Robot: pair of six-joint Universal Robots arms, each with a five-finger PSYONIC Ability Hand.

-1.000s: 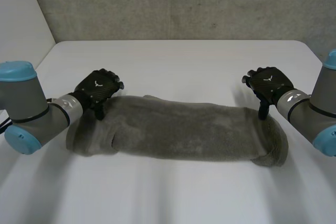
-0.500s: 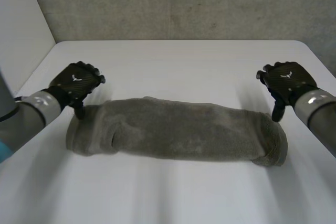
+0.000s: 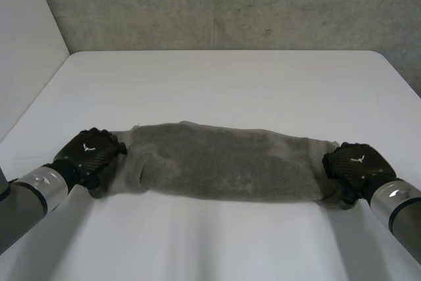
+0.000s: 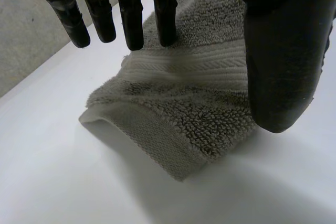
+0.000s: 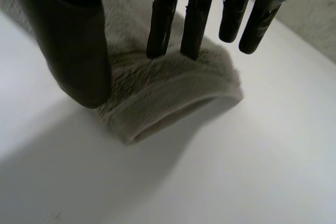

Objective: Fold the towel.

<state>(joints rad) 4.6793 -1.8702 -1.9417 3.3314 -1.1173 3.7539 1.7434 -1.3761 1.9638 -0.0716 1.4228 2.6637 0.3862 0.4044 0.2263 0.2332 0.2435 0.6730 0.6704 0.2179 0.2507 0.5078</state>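
Observation:
A grey towel (image 3: 223,162) lies folded into a long band across the white table (image 3: 217,77). My left hand (image 3: 89,153) is down on its left end. In the left wrist view the fingers (image 4: 131,14) are straight, two tips touch the towel (image 4: 199,108), and the thumb (image 4: 283,72) stands apart over its near edge. My right hand (image 3: 355,166) sits on the right end. Its fingers (image 5: 197,19) are straight too, two tips rest on the towel (image 5: 168,93), and the thumb (image 5: 79,51) hangs at the towel's side. Neither hand has towel pinched.
A grey concrete wall (image 3: 217,4) rises behind the table's far edge. Bare tabletop lies beyond the towel and in front of it, up to the near edge.
Both hands left the towel's far side, swung outward, then came down toward me onto its two ends. The right hand's fingers have drawn in somewhat.

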